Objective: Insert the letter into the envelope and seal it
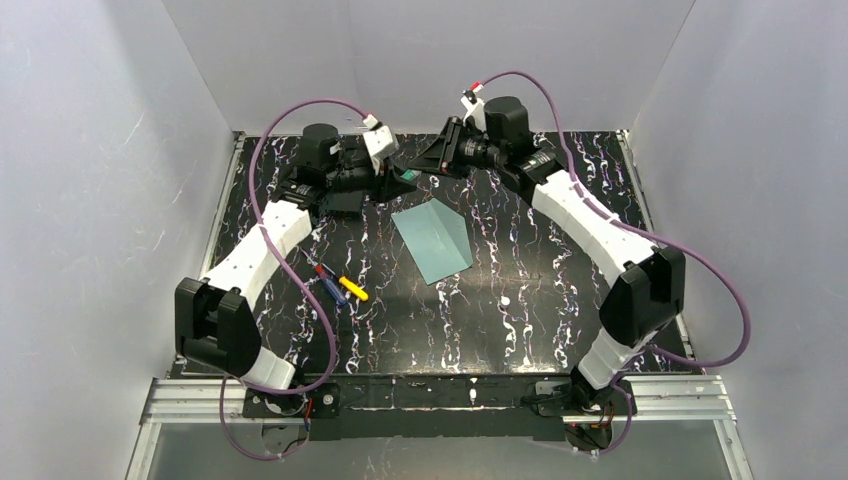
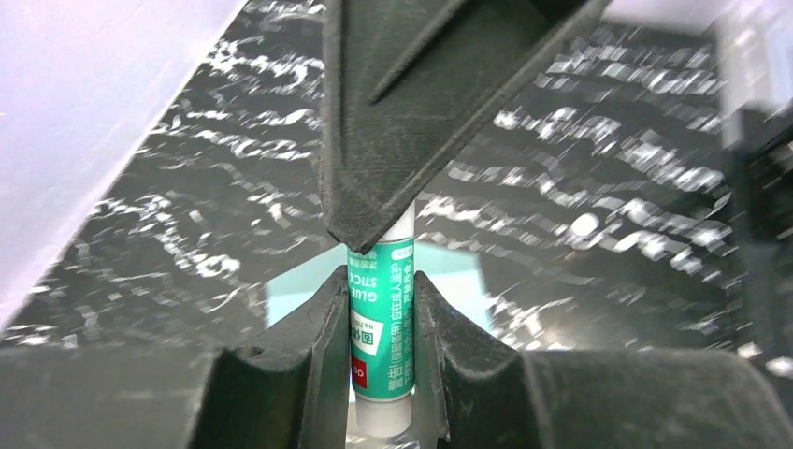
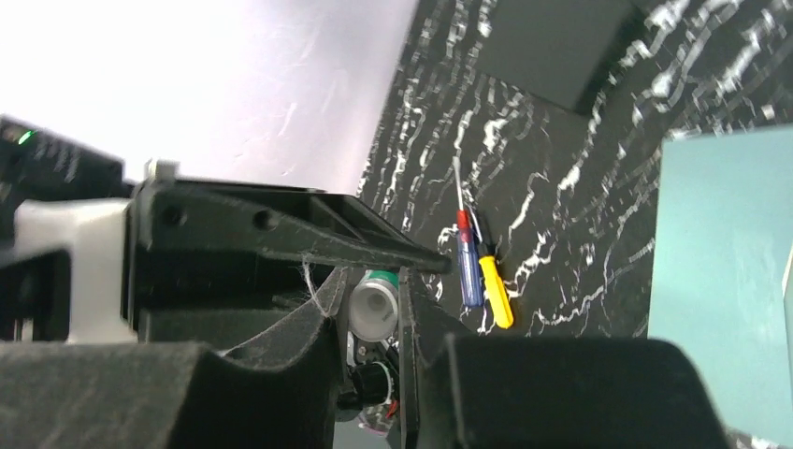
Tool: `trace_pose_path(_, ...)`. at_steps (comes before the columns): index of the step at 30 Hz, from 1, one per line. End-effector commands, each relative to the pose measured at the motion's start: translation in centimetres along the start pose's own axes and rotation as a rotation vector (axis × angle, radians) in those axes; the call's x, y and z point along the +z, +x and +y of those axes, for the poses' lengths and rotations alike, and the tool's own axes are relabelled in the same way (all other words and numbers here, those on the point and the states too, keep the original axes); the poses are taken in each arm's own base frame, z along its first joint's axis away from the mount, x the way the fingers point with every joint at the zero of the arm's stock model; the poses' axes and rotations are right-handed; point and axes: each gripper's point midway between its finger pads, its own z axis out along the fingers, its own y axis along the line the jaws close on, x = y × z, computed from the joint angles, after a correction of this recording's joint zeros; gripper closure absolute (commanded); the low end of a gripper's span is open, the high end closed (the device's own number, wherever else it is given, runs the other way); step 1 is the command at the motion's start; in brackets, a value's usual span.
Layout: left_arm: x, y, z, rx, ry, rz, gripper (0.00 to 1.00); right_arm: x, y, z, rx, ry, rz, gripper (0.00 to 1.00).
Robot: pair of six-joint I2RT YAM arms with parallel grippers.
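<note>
The left gripper (image 2: 379,285) pinches a green-and-white glue stick (image 2: 382,323) above the worktop's (image 1: 560,300) far edge; the right gripper (image 3: 369,281) clamps its cap; the tan paper letter is unseen, probably inside the teal envelope (image 1: 433,240) mid-worktop; light, floppy, best edge-held.

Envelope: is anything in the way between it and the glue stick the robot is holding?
Nothing visible is. The left gripper holds the glue stick above the table's far side, with the right gripper pinching its end. The envelope lies just nearer on bare table, and the screwdrivers sit off to the left.
</note>
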Motion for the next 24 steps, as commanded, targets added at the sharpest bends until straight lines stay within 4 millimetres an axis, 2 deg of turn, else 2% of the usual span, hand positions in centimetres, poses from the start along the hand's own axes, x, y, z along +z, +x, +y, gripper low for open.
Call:
trace_pose_path(1, -1.3, 1.3, 1.3, 0.365, -0.025, 0.147, 1.0, -0.3, -1.1, -5.4, 0.172, 0.318, -0.076, 0.99)
trace_pose_path(4, -1.4, 2.1, 1.6, 0.379, -0.044, 0.162, 1.0, 0.2, -2.0, -5.1, 0.274, 0.317, -0.123, 0.99)
trace_pose_path(6, -1.3, 2.3, 1.2, 0.327, -0.037, 0.158, 1.0, 0.7, -2.7, -4.1, 0.3, 0.266, -0.134, 0.98)
trace_pose_path(7, -1.3, 2.4, 0.7, 0.276, -0.018, 0.156, 1.0, 0.9, -3.1, -3.2, 0.28, 0.219, -0.134, 0.88)
trace_pose_path(10, -1.3, 2.3, -2.3, 0.077, 0.104, 0.162, 1.0, 0.4, -4.1, -0.6, 0.128, 0.077, -0.116, 0.42)
trace_pose_path(11, -1.4, 2.1, -3.4, 0.002, 0.151, 0.163, 1.0, 0.0, -4.1, 0.6, 0.044, -0.001, -0.097, 0.3)
trace_pose_path(13, -1.6, 1.5, -5.6, -0.14, 0.263, 0.158, 1.0, -1.3, -3.2, 2.2, -0.147, -0.149, -0.034, 0.19)
trace_pose_path(14, -1.6, 1.2, -6.7, -0.212, 0.319, 0.148, 1.0, -2.1, -1.8, 3.0, -0.223, -0.224, 0.033, 0.16)
trace_pose_path(16, -1.9, 0.4, -8.2, -0.333, 0.401, 0.129, 1.0, -3.5, 0.5, 3.2, -0.348, -0.288, 0.116, 0.14)
trace_pose_path(19, -2.4, -0.8, -9.7, -0.449, 0.491, 0.109, 1.0, -5.3, 3.5, 3.0, -0.42, -0.347, 0.215, 0.12)
trace_pose_path(22, -2.8, -1.5, -10.6, -0.513, 0.548, 0.099, 1.0, -6.4, 5.2, 2.7, -0.475, -0.362, 0.261, 0.12)
trace_pose_path(24, -2.9, -1.7, -10.8, -0.524, 0.565, 0.094, 1.0, -7.0, 5.9, 3.1, -0.492, -0.397, 0.277, 0.11)
